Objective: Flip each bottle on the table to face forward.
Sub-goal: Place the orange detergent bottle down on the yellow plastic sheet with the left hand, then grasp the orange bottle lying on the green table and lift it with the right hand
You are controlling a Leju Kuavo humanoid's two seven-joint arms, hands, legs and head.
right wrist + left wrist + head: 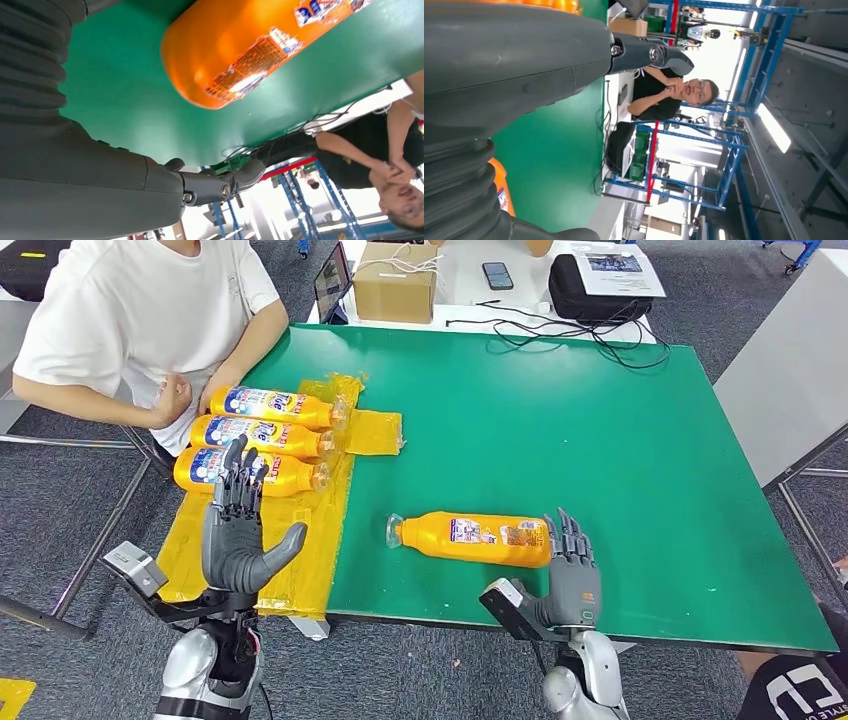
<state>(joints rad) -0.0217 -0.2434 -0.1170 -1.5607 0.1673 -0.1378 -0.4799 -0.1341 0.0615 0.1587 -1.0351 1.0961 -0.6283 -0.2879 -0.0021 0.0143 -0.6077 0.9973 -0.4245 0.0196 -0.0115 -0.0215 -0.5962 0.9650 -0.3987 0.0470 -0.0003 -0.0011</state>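
One glossy orange plastic bottle (472, 537) is lying sideways on green table (560, 440); right hand (570, 570) and left hand (240, 530) are hovering with fingers spread, grasping nothing.

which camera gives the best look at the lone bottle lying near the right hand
The head view: the whole bottle lies on the green table, beside the right hand. The right wrist view shows only its rounded base and label close up. The left wrist view catches an orange sliver, bottle unclear.

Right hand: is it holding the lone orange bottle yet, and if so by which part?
Nothing is held. The right hand is open beside the base end of the lone orange bottle, fingers spread, not wrapped around it. The left hand is open too.
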